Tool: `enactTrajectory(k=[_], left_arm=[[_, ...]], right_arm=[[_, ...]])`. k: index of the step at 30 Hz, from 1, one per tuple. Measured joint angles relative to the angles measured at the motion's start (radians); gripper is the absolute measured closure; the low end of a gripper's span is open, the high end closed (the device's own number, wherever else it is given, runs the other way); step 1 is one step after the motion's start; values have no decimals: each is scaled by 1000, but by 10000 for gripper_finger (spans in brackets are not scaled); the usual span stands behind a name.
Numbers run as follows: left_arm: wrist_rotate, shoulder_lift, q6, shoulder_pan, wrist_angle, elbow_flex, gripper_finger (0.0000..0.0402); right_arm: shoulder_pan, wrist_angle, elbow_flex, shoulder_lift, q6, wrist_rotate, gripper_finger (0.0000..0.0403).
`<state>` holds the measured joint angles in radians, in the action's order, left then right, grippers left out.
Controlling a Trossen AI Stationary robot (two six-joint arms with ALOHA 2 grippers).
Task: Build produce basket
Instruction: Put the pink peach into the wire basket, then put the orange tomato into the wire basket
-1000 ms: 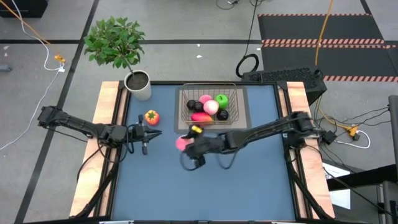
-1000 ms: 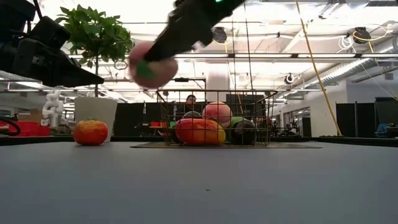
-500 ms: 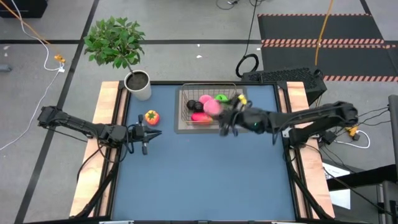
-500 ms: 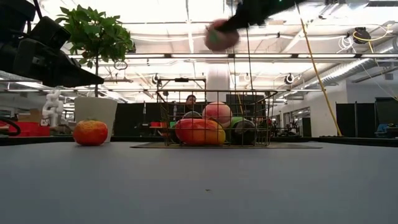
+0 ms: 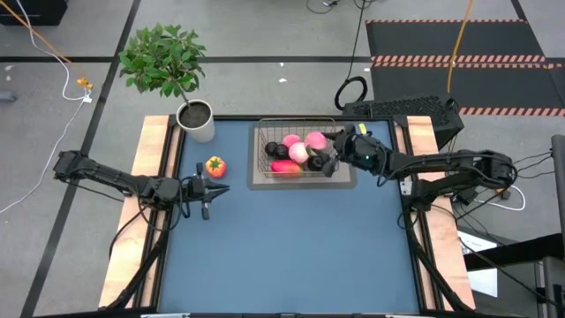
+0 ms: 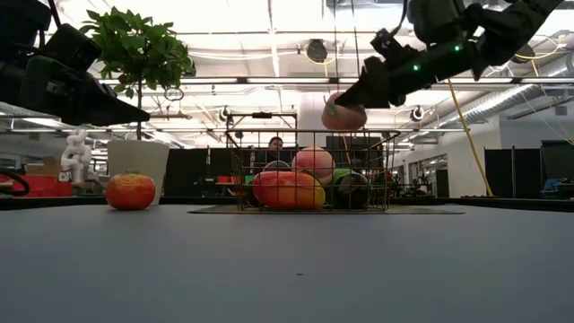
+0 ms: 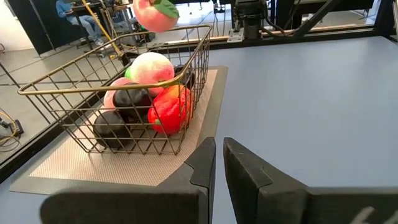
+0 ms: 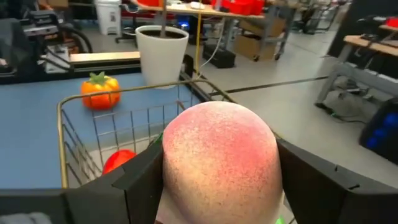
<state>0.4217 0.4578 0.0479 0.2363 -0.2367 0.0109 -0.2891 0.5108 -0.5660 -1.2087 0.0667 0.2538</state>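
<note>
Above the basket (image 5: 296, 155), right fingers (image 5: 328, 150) clamped on pink peach (image 6: 343, 116), left fingers (image 5: 205, 190) closed, empty.

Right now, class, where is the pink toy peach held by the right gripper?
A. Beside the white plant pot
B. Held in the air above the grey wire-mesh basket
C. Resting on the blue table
B: the low view shows the right gripper holding the pink toy peach just above the rim of the grey wire-mesh basket.

Right gripper (image 5: 328, 152) was extended and raised, fingers clamped on a load; left gripper (image 5: 212, 192) sat low, fingers nearly together
</note>
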Motion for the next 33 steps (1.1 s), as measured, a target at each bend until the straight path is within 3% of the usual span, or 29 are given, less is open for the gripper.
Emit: enactTrajectory(k=[4, 13, 19, 26, 33], left_arm=[[0, 0, 0, 0, 0, 0, 364], [0, 0, 0, 0, 0, 0, 364], [0, 0, 0, 0, 0, 0, 364], [0, 0, 0, 0, 0, 0, 364], [0, 0, 0, 0, 0, 0, 364]], right_arm=[[-19, -34, 1, 1, -20, -50, 115], [-59, -80, 1, -5, -107, -49, 15], [-40, -1, 1, -5, -215, -148, 7], [116, 16, 1, -5, -264, -145, 9], [319, 15, 1, -5, -284, -64, 9]])
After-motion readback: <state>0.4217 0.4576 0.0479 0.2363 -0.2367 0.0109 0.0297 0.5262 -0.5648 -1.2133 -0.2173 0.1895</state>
